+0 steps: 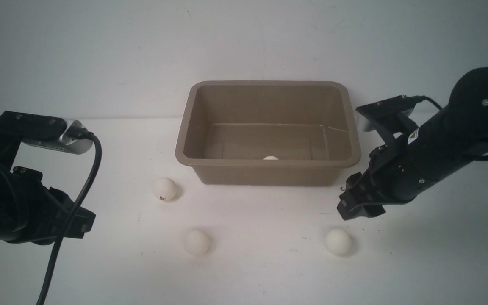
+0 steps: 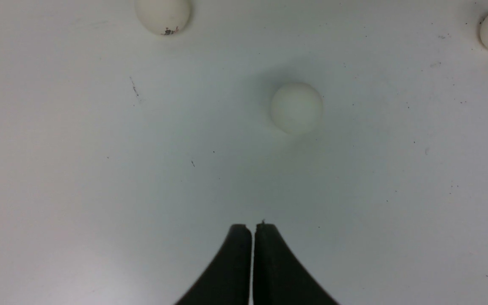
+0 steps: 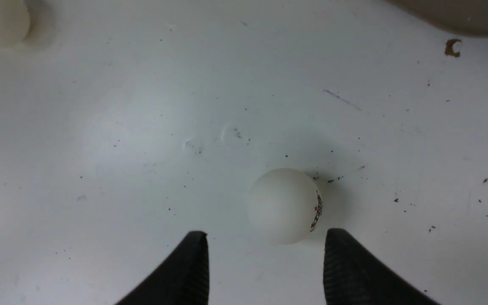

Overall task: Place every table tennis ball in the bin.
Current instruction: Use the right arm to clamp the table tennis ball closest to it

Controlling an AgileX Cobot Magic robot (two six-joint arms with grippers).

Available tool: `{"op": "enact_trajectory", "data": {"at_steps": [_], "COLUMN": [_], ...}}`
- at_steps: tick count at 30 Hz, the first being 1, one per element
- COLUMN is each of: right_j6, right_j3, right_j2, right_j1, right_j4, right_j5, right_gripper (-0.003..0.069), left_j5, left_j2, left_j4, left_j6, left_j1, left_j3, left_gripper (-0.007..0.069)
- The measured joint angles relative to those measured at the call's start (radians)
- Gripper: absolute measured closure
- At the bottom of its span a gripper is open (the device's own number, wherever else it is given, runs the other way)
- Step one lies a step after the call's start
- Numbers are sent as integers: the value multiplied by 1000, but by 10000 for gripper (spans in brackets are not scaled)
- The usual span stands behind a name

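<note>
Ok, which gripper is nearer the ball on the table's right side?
Right. The right gripper is open with that ball just ahead of its fingertips; the left gripper, shut, sits across the table past the middle ball.

Bin (image 1: pixel 269 174) at centre of frame, open side up; ball (image 1: pixel 270 158) inside at near wall, only its top showing over rim; three more on white table (image 1: pixel 244 275) in front; marked ball (image 1: pixel 164 189) just left of bin's near left corner; plain ball (image 1: pixel 197 242) lower centre; third ball (image 1: pixel 338 242) lower right of centre; right gripper (image 1: pixel 356 207) just above third ball in frame, pointing down-left; left arm (image 1: pixel 23 203) at left edge, well apart from balls.
</note>
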Motion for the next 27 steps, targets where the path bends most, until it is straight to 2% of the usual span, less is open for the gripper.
{"op": "enact_trajectory", "data": {"at_steps": [10,16,22,27], "right_j6": [9,46,143,151], "right_j3": [0,0,-3,-3], "right_j2": [83,125,155,157], "right_j1": [31,113,120,120], "right_j4": [-15,-88,-215,-220], "right_j5": [-30,-74,-73,-75], "right_gripper": [284,284,284,284], "left_j5": [16,18,18,18], "left_j2": [0,0,0,0], "left_j4": [0,0,0,0], "left_j6": [0,0,0,0], "left_j1": [0,0,0,0], "left_j3": [0,0,0,0], "left_gripper": [629,629,629,629]}}
